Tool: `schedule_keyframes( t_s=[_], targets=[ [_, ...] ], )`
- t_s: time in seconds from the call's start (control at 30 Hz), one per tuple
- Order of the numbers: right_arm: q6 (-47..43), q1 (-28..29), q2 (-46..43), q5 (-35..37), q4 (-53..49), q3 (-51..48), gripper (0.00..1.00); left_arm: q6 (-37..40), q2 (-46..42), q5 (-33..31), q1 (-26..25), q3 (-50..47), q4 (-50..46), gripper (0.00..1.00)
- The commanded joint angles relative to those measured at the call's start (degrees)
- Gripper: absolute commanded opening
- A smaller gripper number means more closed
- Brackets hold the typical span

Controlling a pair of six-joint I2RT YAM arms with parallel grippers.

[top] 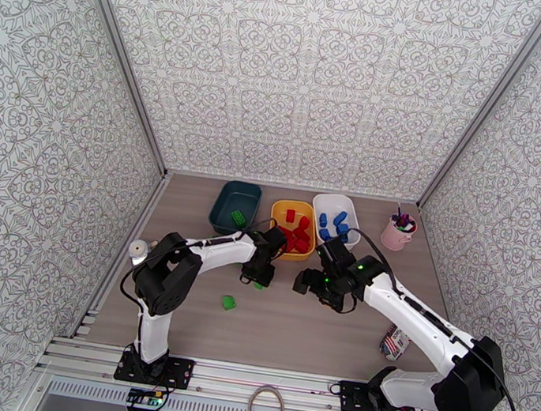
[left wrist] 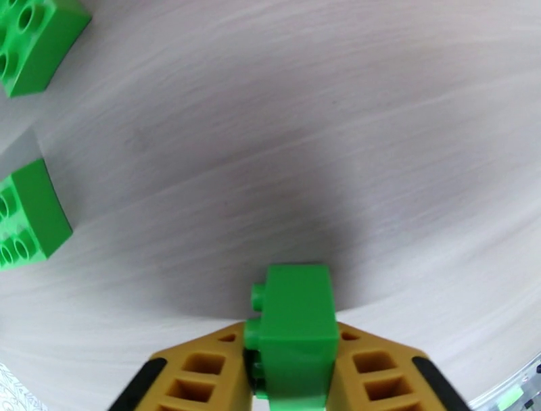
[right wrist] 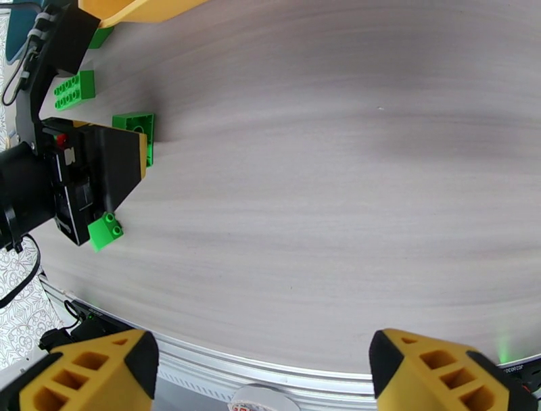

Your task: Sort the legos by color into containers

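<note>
Left pincer (left wrist: 292,341) tight on green brick (left wrist: 297,304), studs plain from left wrist.

Take the yellow tub (top: 280,204) as your marker; it holds the red legos (top: 296,237). Just beside it on the left stands the dark teal tub (top: 236,198), with one green lego in the tub (top: 238,217). Just beside it on the right stands the white tub (top: 333,204) with the blue legos (top: 339,218), and further right you see a pink cup of pens (top: 398,233).

Your left gripper (top: 259,276) is just in front of the yellow tub's near left corner, with a green lego (top: 258,284) at its tip. A second green lego (top: 228,302) lies on the table (top: 293,333), nearer you and further left. Your right gripper (top: 307,281) hangs just in front of the near right corner, pointing left. A flag-patterned packet (top: 394,344) lies well off to the near right.
</note>
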Motion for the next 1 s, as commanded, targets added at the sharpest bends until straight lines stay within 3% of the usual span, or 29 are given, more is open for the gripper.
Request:
schedule_keyframes(
  t_s=[0.0, 0.27, 0.53, 0.73, 0.97],
  targets=[
    [-0.4, 0.3, 0.4, -0.7, 1.7, 1.2, 0.87, -1.9, -3.4, -0.5, -0.4, -1.0, -1.1, 0.28],
    [0.3, 0.9, 5.2, -3.9, 8.6, 3.2, 0.87, -4.4, -11.6, 1.3, 1.3, -1.4, -0.6, 0.27],
    [-2.2, 2.7, 18.2, -5.1, 8.4, 18.5, 0.9, -3.3, -15.0, 5.2, 12.0, 2.1, -0.8, 0.27],
    [-3.5, 2.6, 26.3, -0.5, 4.1, 32.3, 0.92, -2.1, -10.9, 9.3, 22.0, 9.0, -1.0, 0.26],
    [-4.7, 1.3, 32.6, 1.4, 0.4, 43.0, 0.92, 0.5, 0.9, 9.7, 28.4, 24.0, -4.9, 0.26]
  ],
)
